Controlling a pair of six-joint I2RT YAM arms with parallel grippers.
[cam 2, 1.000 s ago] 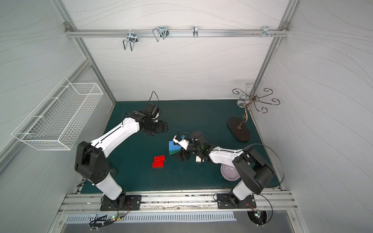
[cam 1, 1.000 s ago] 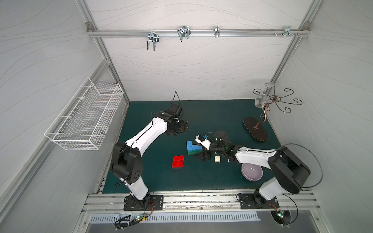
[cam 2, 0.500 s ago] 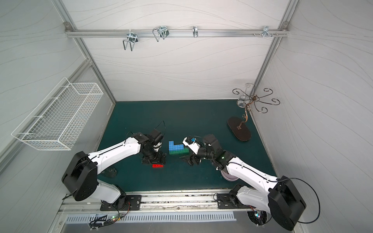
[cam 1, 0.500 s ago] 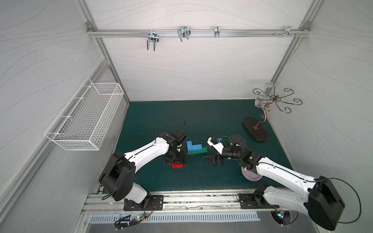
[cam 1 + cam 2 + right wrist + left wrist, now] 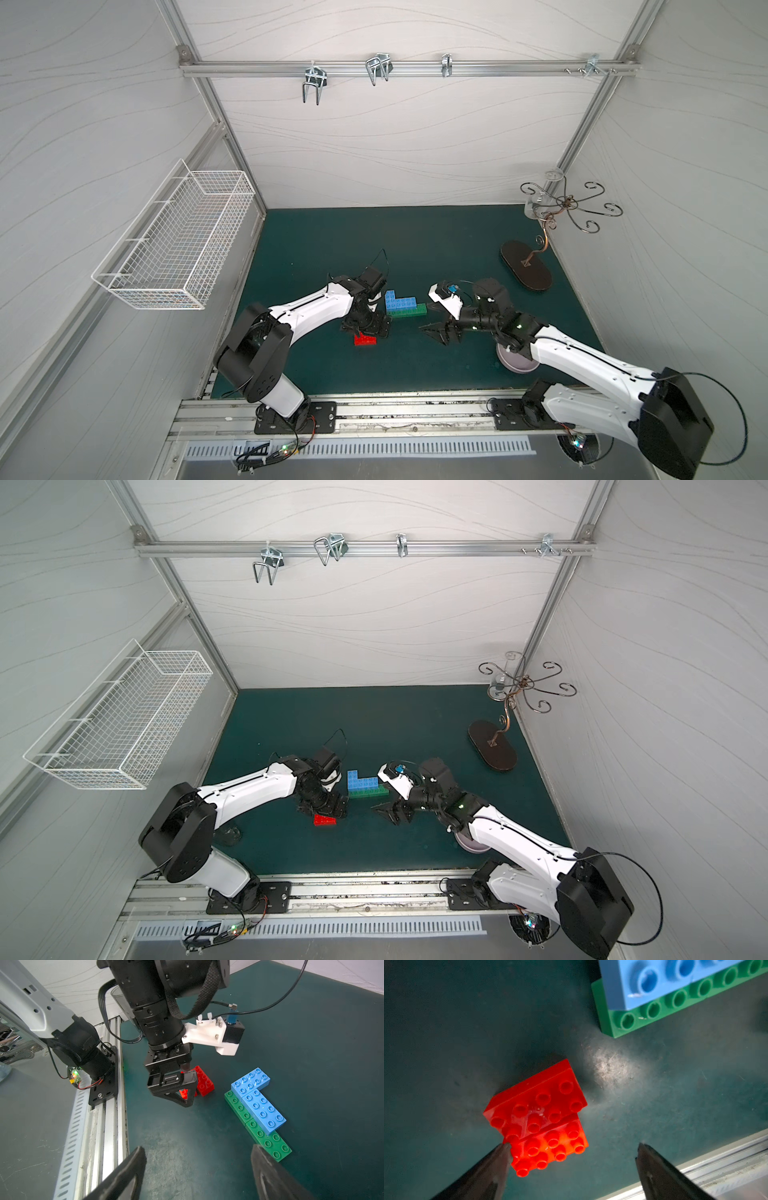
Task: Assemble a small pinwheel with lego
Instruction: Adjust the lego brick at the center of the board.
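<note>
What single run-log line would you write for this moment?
left hand: open at red bricks | right hand: open, empty | blue bricks: L-shape overlapping green bricks

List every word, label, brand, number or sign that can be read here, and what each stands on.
No text can be read in any view.
Studs of the red bricks, blue bricks and green bricks: any moulded lettering is too blurred to read.
Wire basket and lilac bowl: no label or number shows.
</note>
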